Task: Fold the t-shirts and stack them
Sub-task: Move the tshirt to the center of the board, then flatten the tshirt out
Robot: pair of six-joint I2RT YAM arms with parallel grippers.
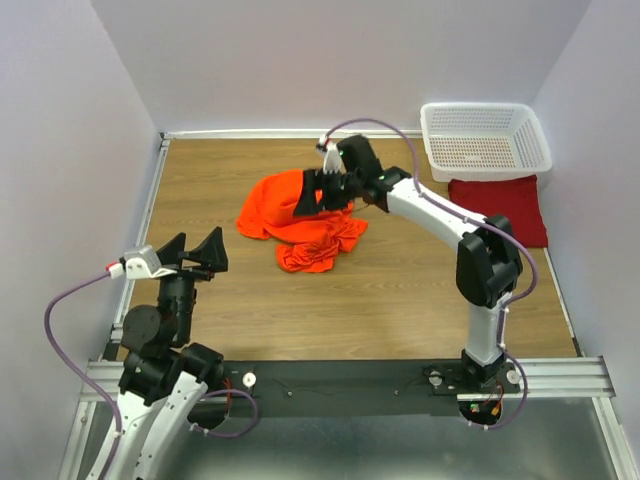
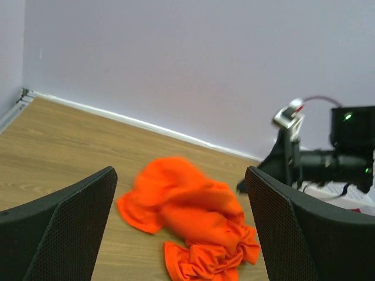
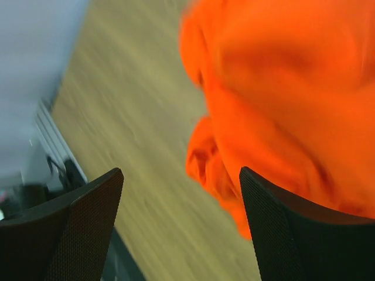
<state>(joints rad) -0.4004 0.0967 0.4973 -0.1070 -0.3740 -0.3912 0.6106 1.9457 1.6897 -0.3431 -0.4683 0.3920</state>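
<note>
Crumpled orange t-shirt (image 1: 300,222) is lying on table (image 1: 400,290); maroon t-shirt (image 1: 500,205) is sitting folded by basket (image 1: 480,106). R gripper (image 1: 322,195) is hovering over the orange one, jaws spread, prob. empty (blurry). L gripper (image 1: 192,250) is gaping, empty. Cloth's soft, limp, so I'm favouring a pinch at the shoulder seams.

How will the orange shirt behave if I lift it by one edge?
Likely floppy: the orange shirt lies crumpled in loose folds, so it should sag. Its fine wrinkles suggest thin, light cloth. Pushed, it would probably bunch, not slide.

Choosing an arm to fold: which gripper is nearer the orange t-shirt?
Right. The right gripper is over the far edge of the orange t-shirt; the left gripper sits toward the near left, clear of it.
</note>
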